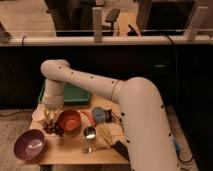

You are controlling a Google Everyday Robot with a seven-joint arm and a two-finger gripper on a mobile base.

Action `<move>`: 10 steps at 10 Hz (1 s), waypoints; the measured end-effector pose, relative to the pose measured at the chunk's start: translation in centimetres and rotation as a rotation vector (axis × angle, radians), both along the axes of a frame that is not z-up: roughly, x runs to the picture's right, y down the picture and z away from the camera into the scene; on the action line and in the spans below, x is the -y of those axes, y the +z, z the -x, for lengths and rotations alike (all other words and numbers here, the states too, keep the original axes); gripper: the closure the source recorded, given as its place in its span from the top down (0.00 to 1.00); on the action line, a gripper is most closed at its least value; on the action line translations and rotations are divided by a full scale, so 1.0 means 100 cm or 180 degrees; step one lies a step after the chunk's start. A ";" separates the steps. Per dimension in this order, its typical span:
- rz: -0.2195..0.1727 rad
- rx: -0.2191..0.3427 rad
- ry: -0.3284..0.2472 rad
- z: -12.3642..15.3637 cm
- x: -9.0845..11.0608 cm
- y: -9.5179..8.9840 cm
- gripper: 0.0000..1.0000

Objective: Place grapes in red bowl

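Observation:
The grapes (54,129), a small dark purple-red cluster, hang above the table just left of the red bowl (69,120). My gripper (50,122) points down at a slant from the cream arm, and its fingertips reach into the top of the cluster. It is shut on the grapes. The red bowl is round with a glossy orange-red inside, and nothing shows in it. Part of the cluster is hidden behind the fingers.
A purple bowl (31,143) stands at the table's front left. A green tray (75,93) lies at the back. A small metal cup (90,132), a blue object (99,115), a yellow item (104,133) and cutlery (95,148) lie right of the red bowl.

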State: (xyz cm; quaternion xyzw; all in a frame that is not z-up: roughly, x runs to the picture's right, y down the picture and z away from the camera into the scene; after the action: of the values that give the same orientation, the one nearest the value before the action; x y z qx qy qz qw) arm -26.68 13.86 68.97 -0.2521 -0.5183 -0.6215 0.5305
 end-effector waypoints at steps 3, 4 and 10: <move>0.0004 -0.0090 -0.0014 -0.013 0.012 -0.001 0.00; 0.0007 -0.0111 -0.0015 -0.018 0.014 0.000 0.00; -0.0037 -0.0333 0.0061 -0.056 0.027 0.014 0.00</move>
State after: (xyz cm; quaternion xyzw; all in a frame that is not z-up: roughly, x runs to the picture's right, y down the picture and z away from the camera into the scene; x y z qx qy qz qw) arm -21.07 11.15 70.34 -0.2762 -0.4886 -0.6054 0.5643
